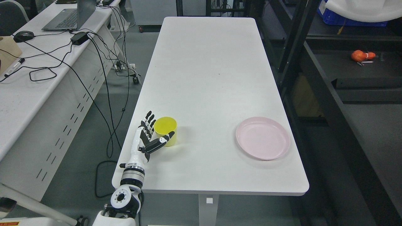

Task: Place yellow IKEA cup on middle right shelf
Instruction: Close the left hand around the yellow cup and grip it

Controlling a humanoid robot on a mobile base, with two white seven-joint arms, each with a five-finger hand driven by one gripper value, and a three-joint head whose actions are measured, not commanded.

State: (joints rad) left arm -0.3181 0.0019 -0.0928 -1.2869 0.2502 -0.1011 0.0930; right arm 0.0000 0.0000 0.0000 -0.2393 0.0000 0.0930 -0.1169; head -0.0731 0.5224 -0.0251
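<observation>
White tabletop (213, 78) under us — our left hand (150, 136), fingers spread beside the small yellow plastic cup (165, 130), must close and lift next.

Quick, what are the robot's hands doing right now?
Left hand: open, fingers spread beside the yellow cup, thumb across its front, not yet gripping.
Right hand: not in view.

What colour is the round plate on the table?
The round plastic plate is pale pink, seen in the head view.
</observation>
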